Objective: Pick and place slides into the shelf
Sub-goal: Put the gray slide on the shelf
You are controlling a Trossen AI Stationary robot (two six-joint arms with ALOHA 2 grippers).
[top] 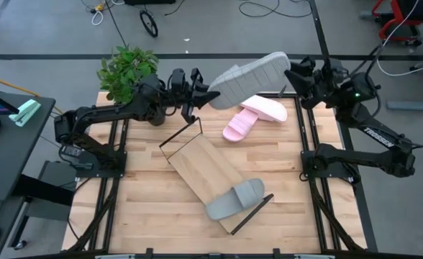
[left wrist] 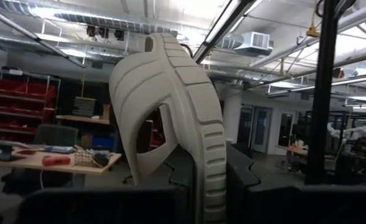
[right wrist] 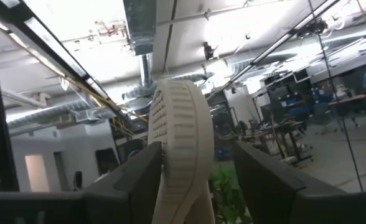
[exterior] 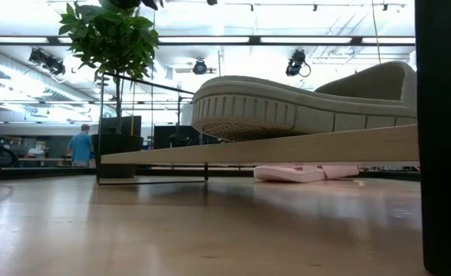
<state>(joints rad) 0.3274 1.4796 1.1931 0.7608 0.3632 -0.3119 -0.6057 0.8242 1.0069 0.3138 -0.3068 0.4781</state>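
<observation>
A grey slide (top: 251, 78) hangs high over the table's far side, its ribbed sole turned up, between my two grippers. My left gripper (top: 203, 97) is shut on its left end. My right gripper (top: 292, 72) stands part open around its heel end (right wrist: 180, 124). The shelf (top: 197, 162), a light-wood board with black frame ends, stands slantwise mid-table. A second grey slide (top: 234, 200) lies sole down on the shelf's near end. Two pink slides (top: 265, 109) (top: 238, 126) lie on the table behind the shelf. My left gripper pinches the held slide's toe end (left wrist: 201, 171) between its two fingers, one on the footbed side and one on the sole side. The fingers come from the table's left, slanting a little upward, along the slide's length. The slide is lifted clear and reaches away from the fingers. My right gripper has the slide's far end between its fingers. A gap shows beside one finger. The other finger (right wrist: 133, 180) lies close against the slide, and I cannot tell whether it touches.
A potted plant (top: 127, 68) stands at the table's far left corner, close behind my left arm. In the low view the shelf board (exterior: 287, 146) with its grey slide (exterior: 302, 103) fills the middle, a pink slide (exterior: 302, 173) beneath and beyond it.
</observation>
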